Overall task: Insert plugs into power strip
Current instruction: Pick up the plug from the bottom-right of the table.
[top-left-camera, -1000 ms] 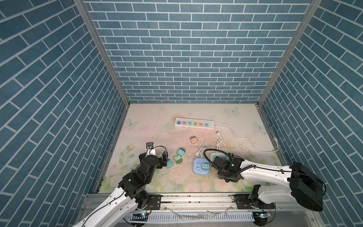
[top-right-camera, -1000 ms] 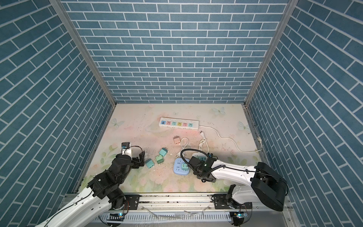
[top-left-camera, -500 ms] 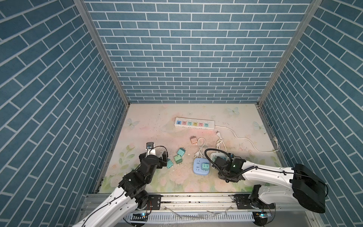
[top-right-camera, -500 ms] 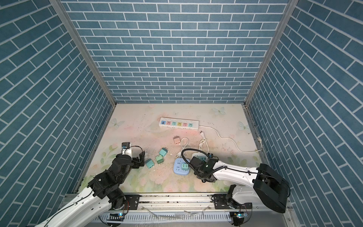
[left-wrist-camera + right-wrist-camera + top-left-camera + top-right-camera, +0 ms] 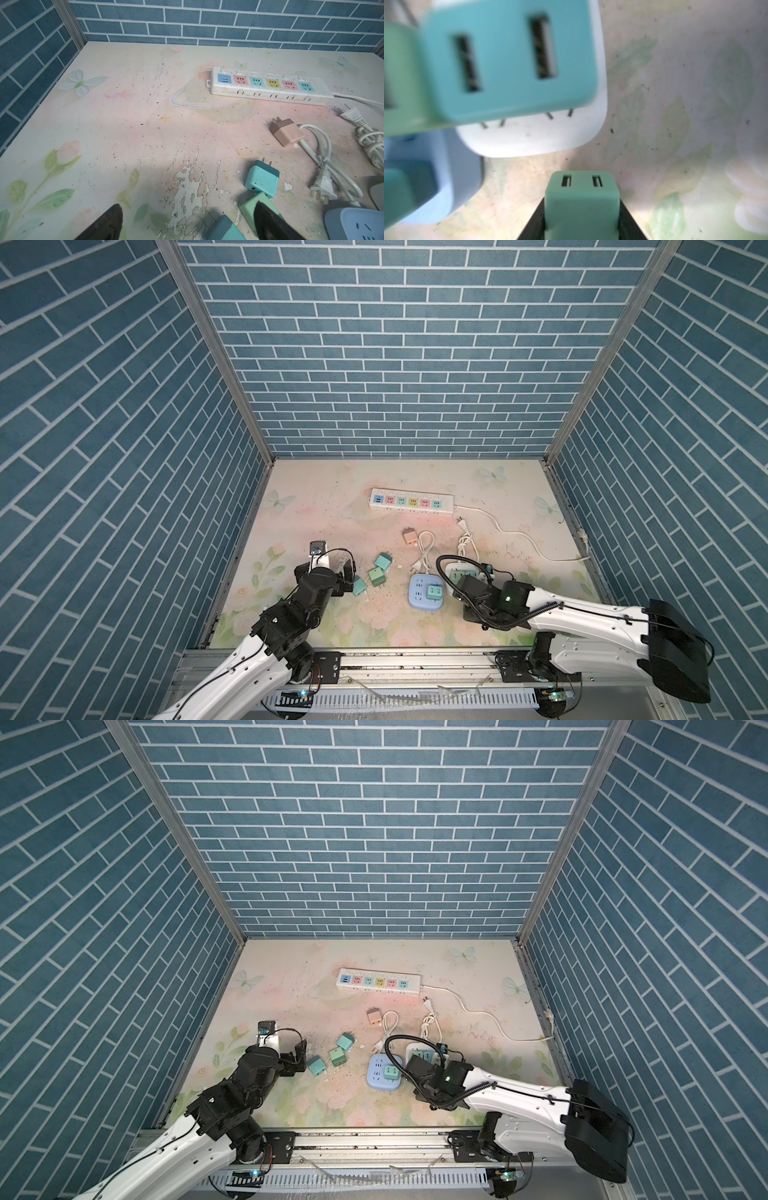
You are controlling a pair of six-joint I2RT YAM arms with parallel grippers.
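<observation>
Three loose plugs (image 5: 376,576) lie just ahead of your wide-spread left gripper (image 5: 187,216). Your right gripper (image 5: 581,225) pinches a green plug (image 5: 581,197), prongs hidden; the square white power strip (image 5: 529,137) sits just beyond it, nearest this arm.

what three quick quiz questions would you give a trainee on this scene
1. How many plugs sit in the blue strip?
2. True or false: the long strip holds no plugs.
3. The right jaws grip: A) pink plug B) green plug C) white cord

Key: 1. one; 2. true; 3. B
</observation>
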